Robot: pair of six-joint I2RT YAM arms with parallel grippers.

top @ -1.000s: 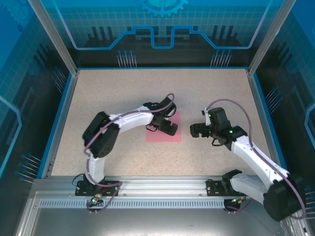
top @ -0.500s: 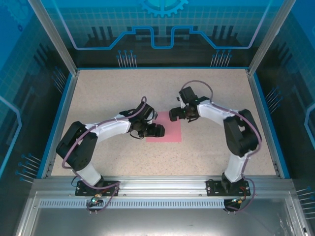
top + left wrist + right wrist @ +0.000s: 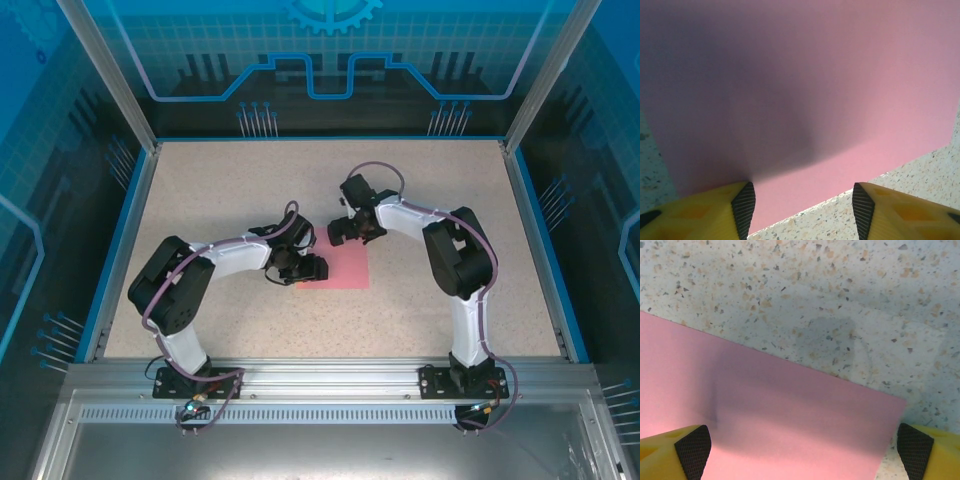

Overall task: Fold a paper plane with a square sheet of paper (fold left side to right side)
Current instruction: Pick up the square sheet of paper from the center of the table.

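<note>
The square sheet of paper [image 3: 348,270] lies flat and pink on the speckled table [image 3: 220,190], near the middle. My left gripper [image 3: 318,268] sits low at the sheet's left edge. In the left wrist view the sheet [image 3: 815,100] spreads ahead, and its near edge runs between the gripper's [image 3: 803,212] yellow fingers [image 3: 744,210], which stand apart and pinch nothing. My right gripper [image 3: 337,234] hovers at the sheet's far edge. It [image 3: 804,455] is wide open over the pink sheet [image 3: 790,425], whose far edge and one corner show against the table.
A blue raised rim [image 3: 118,250] borders the table, with metal frame posts [image 3: 105,75] at the back corners. Both arm bases stand on the aluminium rail [image 3: 320,385] at the near edge. Bare table lies left, right and behind the sheet.
My right arm swung from the sheet's right side to its far edge. My left gripper drew back to the sheet's left edge, and its jaws narrowed.
</note>
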